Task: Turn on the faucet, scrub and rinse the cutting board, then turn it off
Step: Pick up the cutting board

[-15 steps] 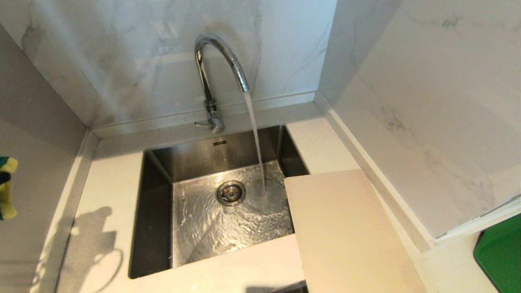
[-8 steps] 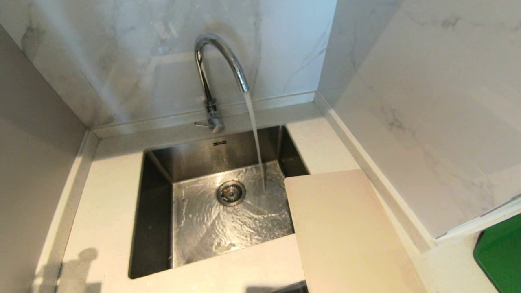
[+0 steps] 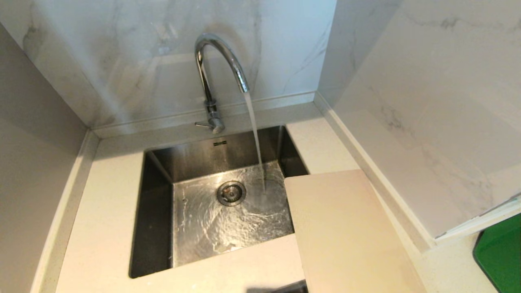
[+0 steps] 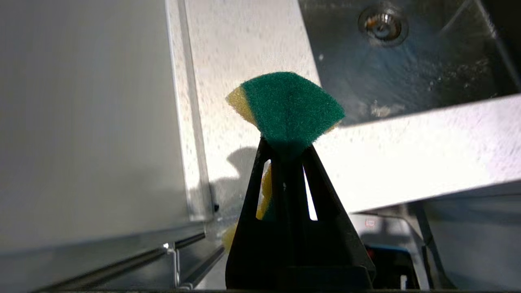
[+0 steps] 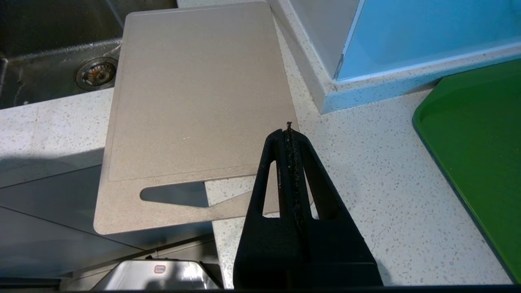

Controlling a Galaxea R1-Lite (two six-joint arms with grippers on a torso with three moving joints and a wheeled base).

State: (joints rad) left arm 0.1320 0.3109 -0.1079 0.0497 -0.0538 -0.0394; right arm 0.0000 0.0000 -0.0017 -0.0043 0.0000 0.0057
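Clamping a green-and-yellow sponge [image 4: 287,110], the left tool [image 4: 287,148] has its two black tapered fingers pressed together on the sponge's middle, so that the coarse green scouring layer fans out past the fingertips and the soft yellow foam shows at its edge and between the finger slots. This tool hangs over the near left part of the speckled pale surface [image 4: 244,49], beside the sink [image 4: 407,69]. The right tool [image 5: 289,134] is fully closed on nothing, its black fingers meeting along a rough seam; it hovers above the near right corner of the cutting board [image 5: 195,93] and does not touch the board.

The cutting board [image 3: 346,232] is a thin, matte, cream rectangle with rounded corners and an elongated handle slot at its near end. It lies flat on the surface at the right of the sink, its far left corner overhanging the basin and its near end projecting past the surface's front edge.

The faucet [image 3: 215,61] is a polished chrome gooseneck standing behind the sink; a thin stream of water [image 3: 255,138] falls from its spout onto the brushed steel floor, just right of the round drain [image 3: 231,193]. A dark green tray [image 3: 500,256] lies at the far right.
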